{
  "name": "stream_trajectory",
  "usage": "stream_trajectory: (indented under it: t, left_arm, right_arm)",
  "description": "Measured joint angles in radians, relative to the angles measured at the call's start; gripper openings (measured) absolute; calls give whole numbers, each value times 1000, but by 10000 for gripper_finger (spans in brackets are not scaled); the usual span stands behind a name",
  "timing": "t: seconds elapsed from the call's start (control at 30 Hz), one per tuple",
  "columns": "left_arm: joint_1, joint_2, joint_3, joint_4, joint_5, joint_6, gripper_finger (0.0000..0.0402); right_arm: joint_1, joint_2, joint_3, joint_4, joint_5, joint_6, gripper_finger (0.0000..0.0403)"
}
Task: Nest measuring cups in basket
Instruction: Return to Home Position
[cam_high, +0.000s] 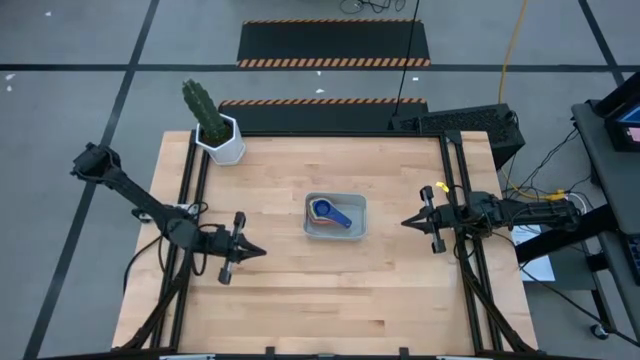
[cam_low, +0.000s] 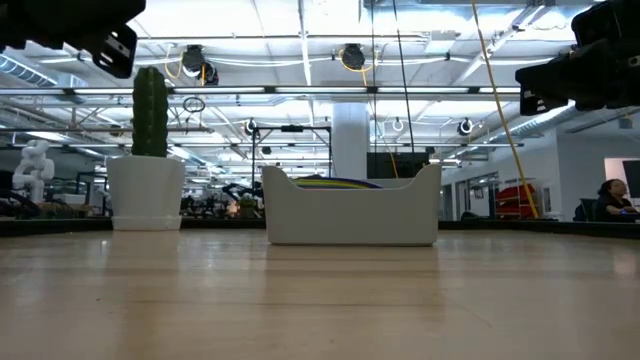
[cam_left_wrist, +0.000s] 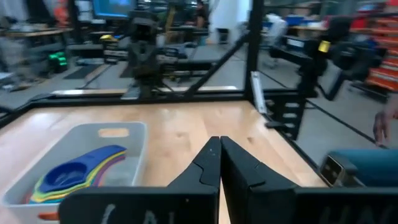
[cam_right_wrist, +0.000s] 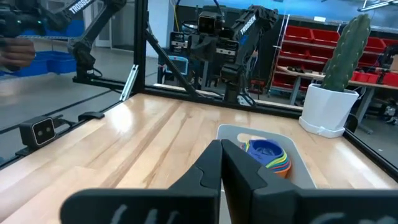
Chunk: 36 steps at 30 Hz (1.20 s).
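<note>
Above worktop (cam_high: 300, 300): cups (cam_high: 330, 212) nested in basket (cam_high: 336, 199), centre; left end effector (cam_high: 262, 252) and right end effector (cam_high: 404, 222) flank it, apart | low: stack peeks over wall | wrists: both closed, empty | homing: judge lift clear, avoid basket.

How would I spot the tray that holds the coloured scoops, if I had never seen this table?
On the wooden table, about midway between the left pincer and the right pincer, lies a shallow pale grey-blue basket with rounded corners. It holds nested measuring cups, a blue one on top. Unlike the white cactus pot at the corner, it is low and rectangular.
</note>
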Motion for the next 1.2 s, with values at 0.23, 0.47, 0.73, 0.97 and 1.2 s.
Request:
stream_trajectory:
  t: [0.23, 0.47, 0.73, 0.97, 1.2]
  left_arm:
    - [102, -48, -53, -1, 169, 52, 4]
    - [214, -90, -88, 0, 300, 58, 5]
    - [245, -150, -186, -6, 238, 58, 5]
    - [254, -229, -217, -43, 242, 76, 7]
    - [255, -328, -217, -100, 242, 148, 3]
  right_arm:
    - [0, 0, 0, 1, 0, 0, 0]
    - [0, 0, 0, 1, 0, 1, 0]
    - [0, 0, 0, 1, 0, 1, 0]
    - [0, 0, 0, 2, 0, 1, 0]
    - [0, 0, 0, 2, 0, 1, 0]
